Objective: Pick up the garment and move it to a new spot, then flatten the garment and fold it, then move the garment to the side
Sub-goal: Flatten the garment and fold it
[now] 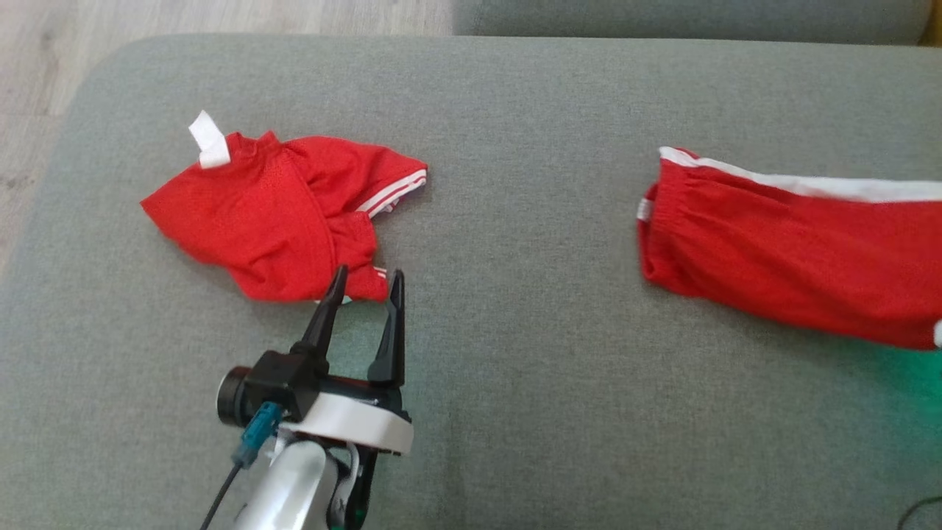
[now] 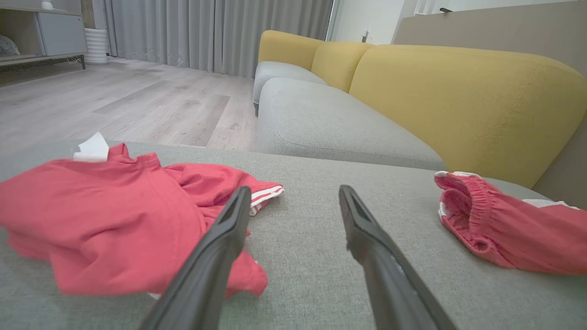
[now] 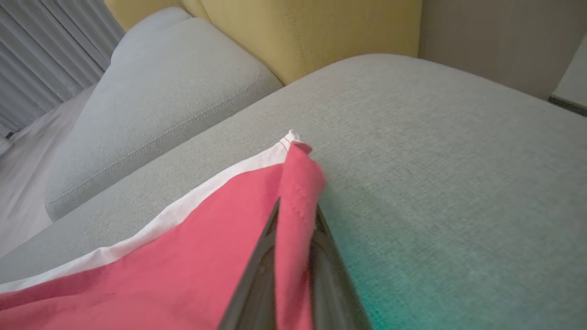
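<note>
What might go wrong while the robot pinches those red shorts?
The right gripper pinches just a thin corner of the red shorts, so the cloth might slip out when lifted. The open left gripper sits right at the edge of the red shirt; it might snag or drag it by accident.

**Grey upholstered seat**: taken as the landmark; woven fabric, rounded edges.
**Grey sofa cushions**: set just beyond the seat's far edge.
**Yellow backrests**: ranged behind those cushions and beside the seat.
**Pale wooden floor**: laid beyond the seat.
**Grey curtains**, **cabinet**, **white ribbed container**: placed well apart from the seat, across the floor.
</note>
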